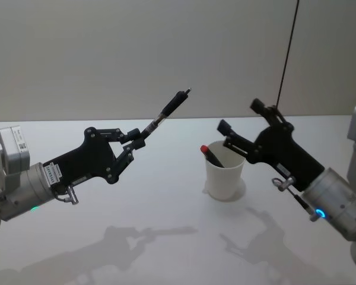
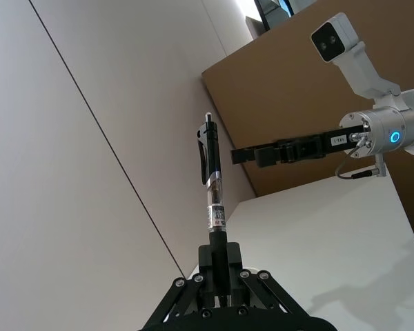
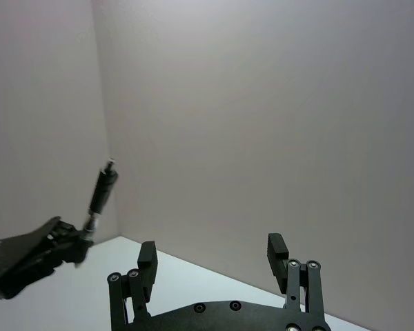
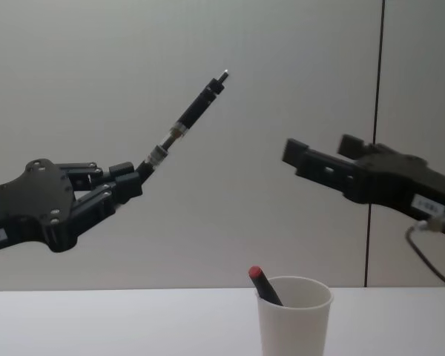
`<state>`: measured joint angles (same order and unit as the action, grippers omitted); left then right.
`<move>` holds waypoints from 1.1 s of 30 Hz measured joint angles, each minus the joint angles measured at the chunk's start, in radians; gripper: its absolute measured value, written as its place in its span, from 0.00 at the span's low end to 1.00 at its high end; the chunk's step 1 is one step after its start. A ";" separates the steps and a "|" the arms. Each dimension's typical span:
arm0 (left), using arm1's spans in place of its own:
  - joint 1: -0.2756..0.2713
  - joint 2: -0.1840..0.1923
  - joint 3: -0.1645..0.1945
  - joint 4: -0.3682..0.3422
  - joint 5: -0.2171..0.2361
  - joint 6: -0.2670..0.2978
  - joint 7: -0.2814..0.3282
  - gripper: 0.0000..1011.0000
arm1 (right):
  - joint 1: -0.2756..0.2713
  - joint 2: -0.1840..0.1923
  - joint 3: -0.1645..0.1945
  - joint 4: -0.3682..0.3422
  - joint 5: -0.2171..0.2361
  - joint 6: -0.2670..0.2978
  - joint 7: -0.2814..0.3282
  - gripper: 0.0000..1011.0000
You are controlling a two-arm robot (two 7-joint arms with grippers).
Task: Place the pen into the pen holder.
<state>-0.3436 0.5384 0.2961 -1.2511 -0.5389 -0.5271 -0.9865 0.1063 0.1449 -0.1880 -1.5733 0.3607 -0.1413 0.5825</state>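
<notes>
Head view, from big to small: white table [image 1: 166,237] below. Right gripper [image 1: 242,116] raised at right, fingers spread wide, nothing between, high above the cup [image 1: 225,178]. Left gripper [image 1: 137,141] raised at left, pinching the lower end of a black pen [image 1: 166,111], slanting up, high over the table and left of the cup. Cup upright on the table. Inside, leaning on the rim, a red-capped pen [image 1: 210,154].
</notes>
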 joint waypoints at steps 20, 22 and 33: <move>0.000 0.000 0.000 0.000 0.000 0.000 0.000 0.12 | 0.083 -0.038 -0.039 0.059 0.160 0.098 0.225 0.99; 0.000 0.000 0.000 0.000 0.000 0.000 0.000 0.12 | 0.086 -0.039 -0.041 0.061 0.169 0.102 0.234 0.99; 0.000 0.000 0.000 0.000 0.000 0.000 0.000 0.12 | 0.112 -0.051 -0.057 0.089 0.198 0.130 0.252 0.99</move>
<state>-0.3435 0.5384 0.2961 -1.2512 -0.5387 -0.5269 -0.9865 0.2183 0.0939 -0.2450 -1.4842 0.5584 -0.0110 0.8342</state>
